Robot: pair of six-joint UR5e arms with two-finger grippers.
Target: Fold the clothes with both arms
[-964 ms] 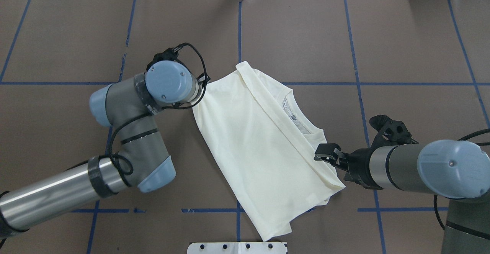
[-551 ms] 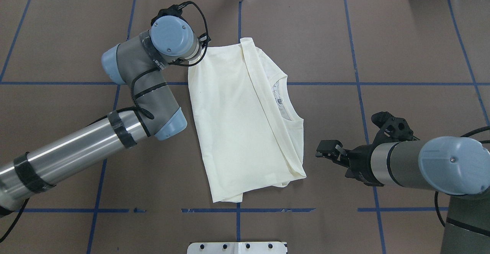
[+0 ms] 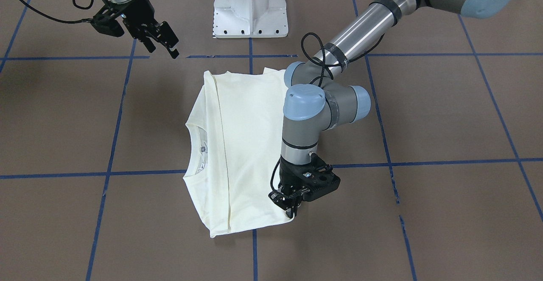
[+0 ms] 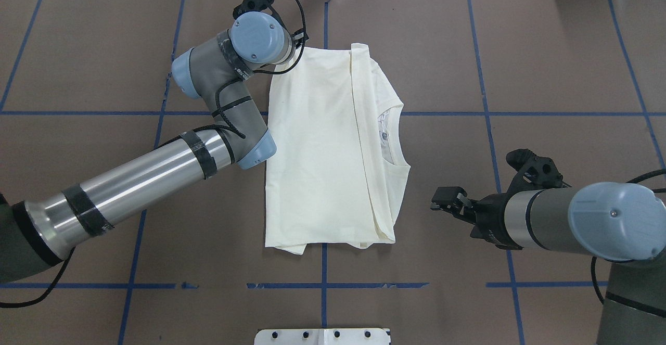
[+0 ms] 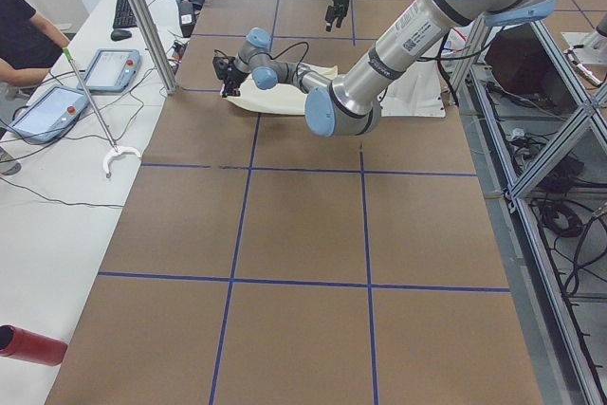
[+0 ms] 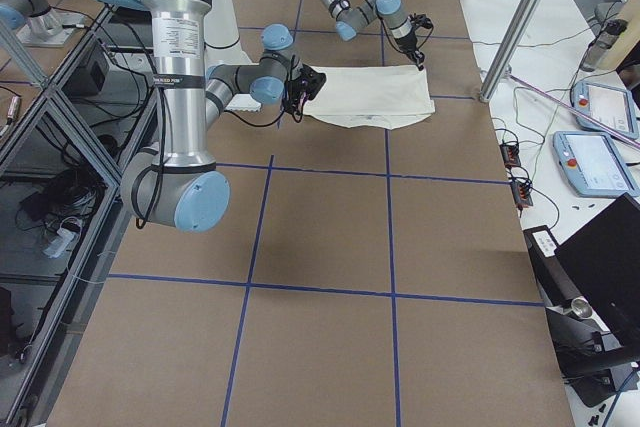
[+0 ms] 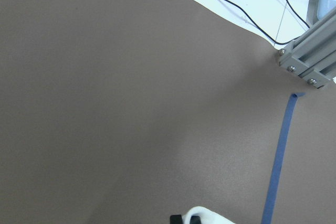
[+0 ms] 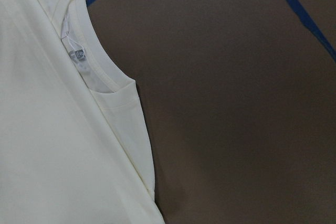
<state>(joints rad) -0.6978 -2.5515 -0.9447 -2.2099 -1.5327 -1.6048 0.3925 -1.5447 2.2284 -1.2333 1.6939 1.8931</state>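
The cream-white shirt (image 4: 322, 147) lies folded into a plain upright rectangle on the brown table, with its collar (image 4: 391, 137) and label on the right-hand side. In the front view my left gripper (image 3: 292, 210) points down at a slant, shut on the shirt's (image 3: 237, 145) far left corner. From overhead the wrist (image 4: 258, 38) hides that gripper. A scrap of white cloth (image 7: 207, 216) shows at the bottom edge of the left wrist view. My right gripper (image 4: 441, 201) hovers open a short way right of the shirt, touching nothing. The right wrist view shows the collar (image 8: 92, 69) and bare table.
The white pedestal base (image 3: 250, 5) stands at the robot's side of the table. Blue tape lines (image 4: 484, 113) grid the brown surface. In the exterior left view a person's arm (image 5: 27, 40) is by tablets on a white side table, near a metal post (image 5: 142, 21).
My left arm has swung away from the robot and rightward with the shirt corner, turning the shirt from diagonal to square with the grid. The shirt's edge has drawn away from the right gripper.
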